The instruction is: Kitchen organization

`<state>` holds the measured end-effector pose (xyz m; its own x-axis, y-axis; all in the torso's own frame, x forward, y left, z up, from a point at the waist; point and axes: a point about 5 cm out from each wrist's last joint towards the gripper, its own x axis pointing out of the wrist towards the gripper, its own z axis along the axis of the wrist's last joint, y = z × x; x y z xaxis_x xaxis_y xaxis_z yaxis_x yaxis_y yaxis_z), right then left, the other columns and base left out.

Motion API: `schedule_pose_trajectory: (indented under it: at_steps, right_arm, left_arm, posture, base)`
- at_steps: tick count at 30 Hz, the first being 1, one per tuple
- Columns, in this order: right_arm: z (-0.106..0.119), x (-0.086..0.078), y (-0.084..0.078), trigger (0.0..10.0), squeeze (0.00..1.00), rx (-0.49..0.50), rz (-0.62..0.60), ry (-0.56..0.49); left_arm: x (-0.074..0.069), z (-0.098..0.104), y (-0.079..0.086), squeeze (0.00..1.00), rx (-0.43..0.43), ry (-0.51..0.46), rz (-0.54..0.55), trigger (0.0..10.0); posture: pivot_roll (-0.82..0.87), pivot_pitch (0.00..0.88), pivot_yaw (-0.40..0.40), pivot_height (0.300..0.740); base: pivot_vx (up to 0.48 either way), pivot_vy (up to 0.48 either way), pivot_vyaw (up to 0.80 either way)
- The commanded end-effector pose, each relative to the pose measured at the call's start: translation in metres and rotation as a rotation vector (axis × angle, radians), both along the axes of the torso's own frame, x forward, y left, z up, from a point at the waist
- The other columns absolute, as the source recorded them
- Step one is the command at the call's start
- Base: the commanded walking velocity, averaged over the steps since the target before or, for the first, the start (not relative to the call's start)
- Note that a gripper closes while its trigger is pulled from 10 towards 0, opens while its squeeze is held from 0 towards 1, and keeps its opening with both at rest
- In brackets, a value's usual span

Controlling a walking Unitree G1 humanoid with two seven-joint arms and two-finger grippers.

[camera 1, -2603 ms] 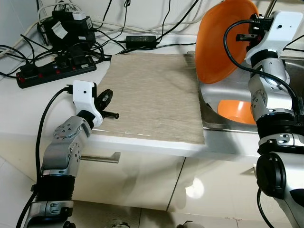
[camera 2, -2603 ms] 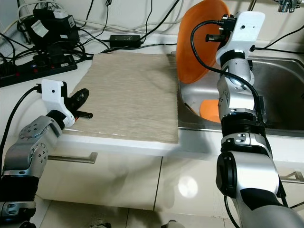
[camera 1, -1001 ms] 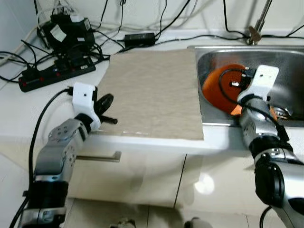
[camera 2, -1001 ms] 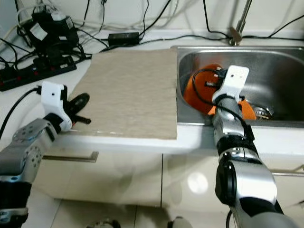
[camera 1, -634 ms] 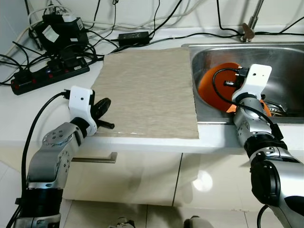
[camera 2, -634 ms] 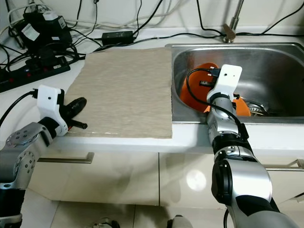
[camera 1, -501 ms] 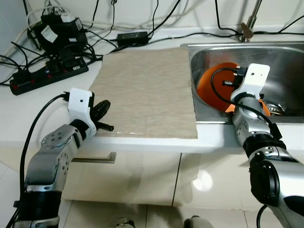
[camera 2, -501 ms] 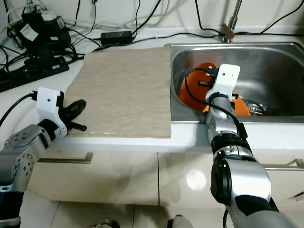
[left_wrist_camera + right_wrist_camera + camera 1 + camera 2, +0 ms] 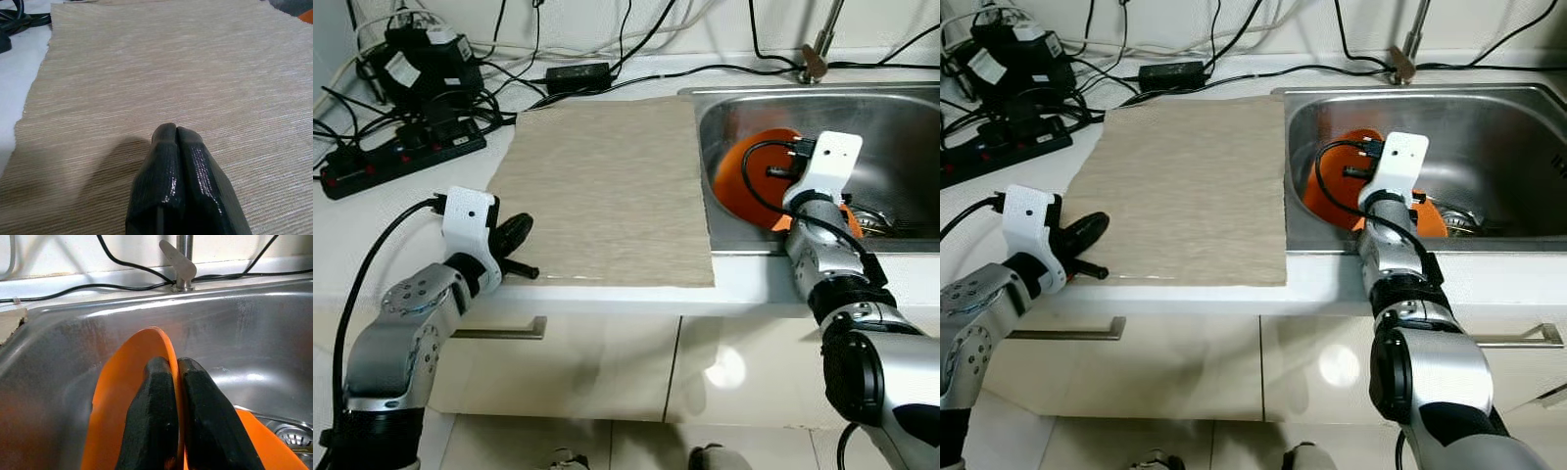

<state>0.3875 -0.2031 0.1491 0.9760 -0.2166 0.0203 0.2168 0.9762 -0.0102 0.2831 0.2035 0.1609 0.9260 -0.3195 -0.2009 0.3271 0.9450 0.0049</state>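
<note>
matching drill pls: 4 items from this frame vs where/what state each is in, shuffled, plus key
Items
1. right claw
2. left claw
3. power strip
4. faucet

States
A. on the counter left of the beige mat
B. shut on the orange plate in the sink
C. behind the sink
D. shut, empty, over the mat

Pairs: 1-B, 2-D, 3-A, 4-C

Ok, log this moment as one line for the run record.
right gripper: fingers shut on round orange plate, on edge in steel sink | left gripper: shut, over beige woven mat | second orange plate: sink bottom
</note>
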Motion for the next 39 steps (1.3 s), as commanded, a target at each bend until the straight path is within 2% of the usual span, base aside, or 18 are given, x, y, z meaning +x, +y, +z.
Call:
schedule_pose_trajectory:
  at_steps: [1,2,4,5,6,7,14,20,28,33,39]
  right_arm:
    - [-0.078,-0.031,0.012,0.0,1.00,0.020,0.025,0.329]
    - [-0.082,-0.033,0.012,4.3,1.00,0.017,0.022,0.344]
    - [-0.084,-0.035,0.012,4.3,1.00,0.016,0.020,0.353]
    - [-0.086,-0.036,0.012,8.2,1.00,0.011,0.020,0.361]
    - [-0.087,-0.036,0.012,9.5,1.00,0.009,0.020,0.365]
    - [-0.088,-0.037,0.013,10.0,1.00,0.008,0.020,0.371]
    - [-0.092,-0.039,0.021,10.0,1.00,-0.011,0.039,0.389]
    - [-0.089,-0.037,0.022,10.0,1.00,-0.008,0.039,0.383]
    - [-0.074,-0.027,0.026,10.0,1.00,-0.039,0.056,0.324]
    - [-0.050,-0.014,0.034,10.0,1.00,-0.051,0.074,0.221]
    - [-0.043,-0.011,0.040,10.0,1.00,-0.055,0.094,0.193]
  left_arm:
    - [-0.003,0.004,0.005,0.00,0.001,-0.005,0.007,10.0]
    - [-0.003,0.004,0.005,0.00,0.001,-0.003,0.007,10.0]
    - [-0.004,0.004,0.004,0.00,0.001,-0.001,0.007,10.0]
    - [-0.004,0.005,0.004,0.00,0.001,0.001,0.006,10.0]
    - [-0.004,0.004,0.004,0.00,0.001,0.002,0.006,10.0]
    - [-0.004,0.004,0.004,0.00,0.001,0.003,0.005,10.0]
    - [-0.008,0.002,0.003,0.00,0.001,0.015,0.006,10.0]
    - [-0.008,0.001,0.003,0.00,0.000,0.018,0.008,10.0]
    - [-0.006,0.001,0.001,0.00,-0.008,0.013,0.012,10.0]
    - [-0.004,0.000,0.001,0.00,-0.013,0.007,0.015,10.0]
    - [-0.004,0.001,0.000,0.00,-0.015,0.003,0.014,10.0]
  posture:
    - [0.17,0.163,0.136,0.715]
    - [0.17,0.163,0.136,0.715]
    - [0.17,0.166,0.135,0.715]
    - [0.17,0.169,0.133,0.715]
    - [0.17,0.172,0.133,0.715]
    - [0.17,0.172,0.133,0.715]
    - [0.18,0.180,0.128,0.715]
    - [0.17,0.176,0.122,0.715]
    - [0.16,0.165,0.102,0.715]
    - [0.15,0.155,0.095,0.715]
    - [0.15,0.155,0.096,0.715]
  base:
    - [0.000,0.000,0.00]
    - [0.000,0.000,0.00]
    - [0.000,0.000,0.00]
    - [0.000,0.000,0.00]
    - [0.000,0.000,0.00]
    - [0.000,0.000,0.00]
    - [0.000,0.000,0.00]
    - [0.000,0.000,0.00]
    - [0.000,0.000,0.00]
    - [0.000,0.000,0.00]
    - [0.000,0.000,0.00]
